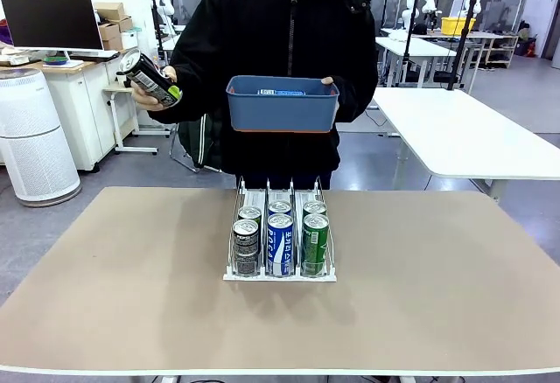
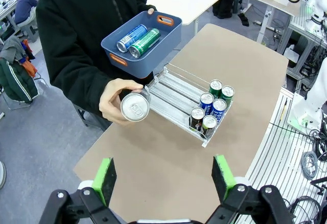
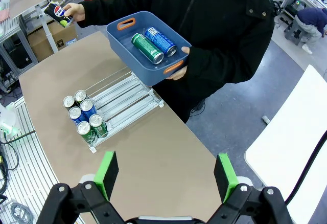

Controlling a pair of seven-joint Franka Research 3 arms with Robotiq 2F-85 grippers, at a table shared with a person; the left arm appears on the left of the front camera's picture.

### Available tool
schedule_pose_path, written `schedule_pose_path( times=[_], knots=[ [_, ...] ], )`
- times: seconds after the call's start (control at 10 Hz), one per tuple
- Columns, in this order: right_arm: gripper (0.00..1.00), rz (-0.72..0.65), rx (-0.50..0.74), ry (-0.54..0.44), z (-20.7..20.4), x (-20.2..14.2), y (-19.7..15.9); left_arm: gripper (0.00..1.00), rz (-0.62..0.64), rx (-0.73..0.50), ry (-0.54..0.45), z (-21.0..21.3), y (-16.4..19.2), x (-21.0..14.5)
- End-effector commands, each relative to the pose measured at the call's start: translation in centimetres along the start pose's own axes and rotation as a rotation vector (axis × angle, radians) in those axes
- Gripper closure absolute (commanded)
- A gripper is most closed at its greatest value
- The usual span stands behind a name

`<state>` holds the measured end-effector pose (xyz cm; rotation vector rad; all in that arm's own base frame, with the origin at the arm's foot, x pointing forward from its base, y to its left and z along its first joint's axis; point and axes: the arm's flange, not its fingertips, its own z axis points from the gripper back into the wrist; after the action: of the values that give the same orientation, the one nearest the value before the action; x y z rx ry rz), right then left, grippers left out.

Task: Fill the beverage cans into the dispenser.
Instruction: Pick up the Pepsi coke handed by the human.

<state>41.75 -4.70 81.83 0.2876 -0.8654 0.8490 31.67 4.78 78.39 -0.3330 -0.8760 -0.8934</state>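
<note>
Done: six cans (image 1: 280,234) sat in dispenser (image 1: 280,275).
Left: black can (image 1: 150,79) in hand (image 2: 115,101), two in tub (image 1: 282,110).
Jaws: both stood open.

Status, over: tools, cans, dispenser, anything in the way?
Left tool open, right tool open, both holding nothing. Dispenser carries six cans, two per lane. Person's hand holds black can; blue tub with two more cans held behind the rack.

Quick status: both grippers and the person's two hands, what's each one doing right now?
Left gripper: open, empty.
Right gripper: open, empty.
One hand of the person: holds a black aluminium drink can.
Other hand: holds a blue rectangular plastic tub.
</note>
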Motion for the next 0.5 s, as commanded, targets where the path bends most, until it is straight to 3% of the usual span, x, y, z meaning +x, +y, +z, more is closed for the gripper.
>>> schedule_pose_path(
  times=[0.0,0.4],
  knots=[
    [0.00,0.000,-0.006,-0.003,0.0,0.0,0.0,0.00,0.075,0.032,0.025,-1.1,0.7,1.2],
    [0.00,0.000,-0.006,-0.003,0.0,0.0,0.0,0.00,0.079,0.090,0.057,-4.6,2.9,2.1]
  ],
)
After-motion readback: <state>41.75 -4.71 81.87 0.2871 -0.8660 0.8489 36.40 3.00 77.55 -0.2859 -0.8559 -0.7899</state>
